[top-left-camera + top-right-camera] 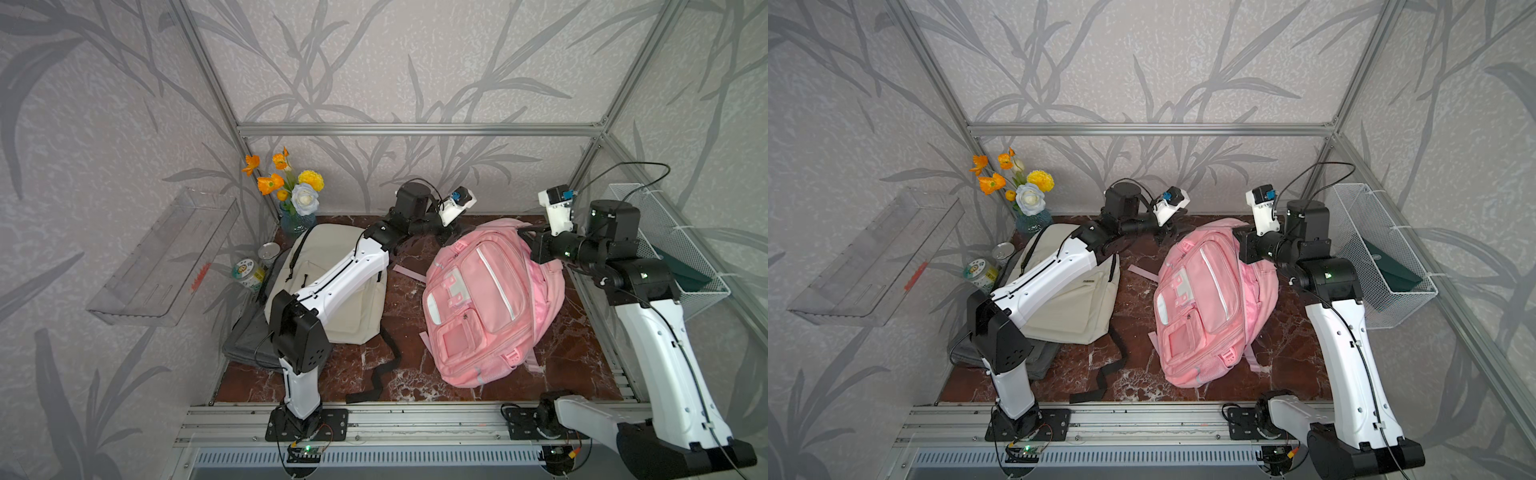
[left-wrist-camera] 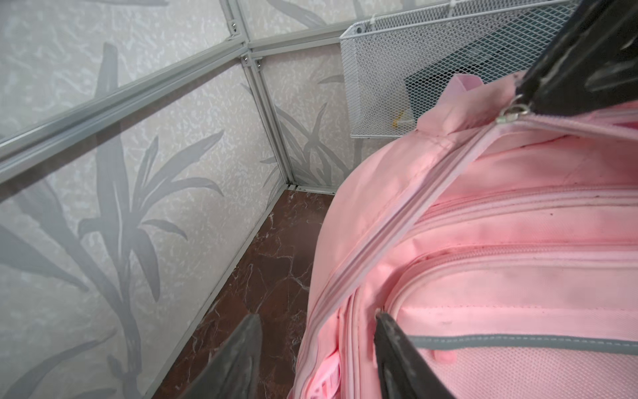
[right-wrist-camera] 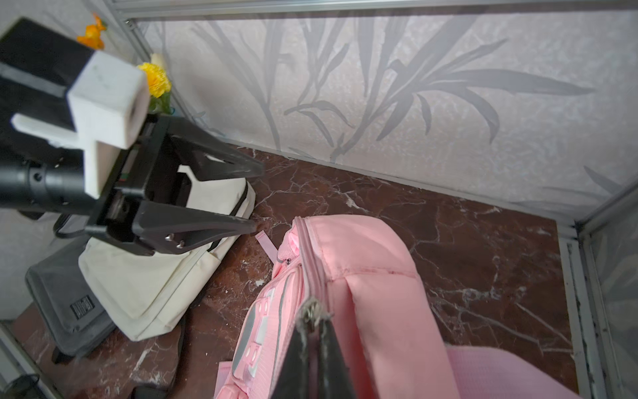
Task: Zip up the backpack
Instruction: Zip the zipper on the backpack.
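The right end effector [image 3: 312, 324] has its fingers pressed together on the small metal zipper pull [image 3: 311, 312], at the top edge of the pink backpack [image 3: 373, 276]. Its own wrist view shows this grip only from behind. The left wrist view shows it from the front. There the ring of the pull comes out under the black fingertip, and the zipper line [image 2: 397, 235] runs closed from there down toward the left end effector [image 2: 316, 331]. In both top views the pull is too small to make out.

The left end effector has its fingers apart, with nothing between them. The right wrist view shows this best: both fingers are spread, just beside the upper corner of the backpack. In the left wrist view one finger [image 2: 393, 345] is over the pink cloth and the other is over the bare desk [image 2: 269, 276]. Whether the first one touches the cloth, I cannot tell.

The pink backpack lies front side up on the right half of the brown marble desk, with its top toward the rear wall. To its left lies a beige backpack [image 1: 353, 316], partly on a grey bag [image 1: 245, 340]. A vase of flowers [image 1: 297, 220] stands in the rear left corner. A white wire basket [image 1: 665, 232] hangs on the right wall.
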Available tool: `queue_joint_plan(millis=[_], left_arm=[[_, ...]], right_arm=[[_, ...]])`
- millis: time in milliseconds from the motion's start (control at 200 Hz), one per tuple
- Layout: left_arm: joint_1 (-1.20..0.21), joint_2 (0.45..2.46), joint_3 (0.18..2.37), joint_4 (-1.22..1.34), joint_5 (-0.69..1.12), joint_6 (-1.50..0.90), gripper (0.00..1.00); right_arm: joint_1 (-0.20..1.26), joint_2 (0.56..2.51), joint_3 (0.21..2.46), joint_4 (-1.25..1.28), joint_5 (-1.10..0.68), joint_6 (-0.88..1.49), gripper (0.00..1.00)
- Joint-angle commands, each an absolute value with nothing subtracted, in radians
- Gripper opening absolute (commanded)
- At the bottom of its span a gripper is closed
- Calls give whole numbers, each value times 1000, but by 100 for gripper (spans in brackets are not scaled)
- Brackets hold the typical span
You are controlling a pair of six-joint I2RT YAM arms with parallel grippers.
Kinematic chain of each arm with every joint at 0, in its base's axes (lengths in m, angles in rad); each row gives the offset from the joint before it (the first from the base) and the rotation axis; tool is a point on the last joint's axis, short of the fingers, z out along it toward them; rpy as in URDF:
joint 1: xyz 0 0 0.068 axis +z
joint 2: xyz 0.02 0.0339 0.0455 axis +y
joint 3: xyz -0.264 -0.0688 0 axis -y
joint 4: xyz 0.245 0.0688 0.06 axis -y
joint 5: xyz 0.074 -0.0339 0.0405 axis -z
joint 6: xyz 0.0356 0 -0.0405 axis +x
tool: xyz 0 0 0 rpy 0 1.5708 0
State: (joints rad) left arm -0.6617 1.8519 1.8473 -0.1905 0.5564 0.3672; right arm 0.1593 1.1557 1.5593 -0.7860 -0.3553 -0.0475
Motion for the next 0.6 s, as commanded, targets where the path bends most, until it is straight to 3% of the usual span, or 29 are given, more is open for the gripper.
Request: queue_joint_plan(millis=[0, 280, 455, 595], left_arm=[[-671, 1861, 1919, -254, 641, 449, 57], [-721, 1912, 2008, -360, 748, 559, 60], [-758, 1952, 2040, -333, 692, 554, 60], [-771, 2004, 2087, -286, 609, 511, 52]], right_arm=[[210, 1153, 1590, -757, -353, -144, 0], [220, 1142, 1596, -739, -336, -120, 0], [238, 1150, 1604, -742, -324, -120, 0], [257, 1150, 1600, -738, -307, -119, 0]])
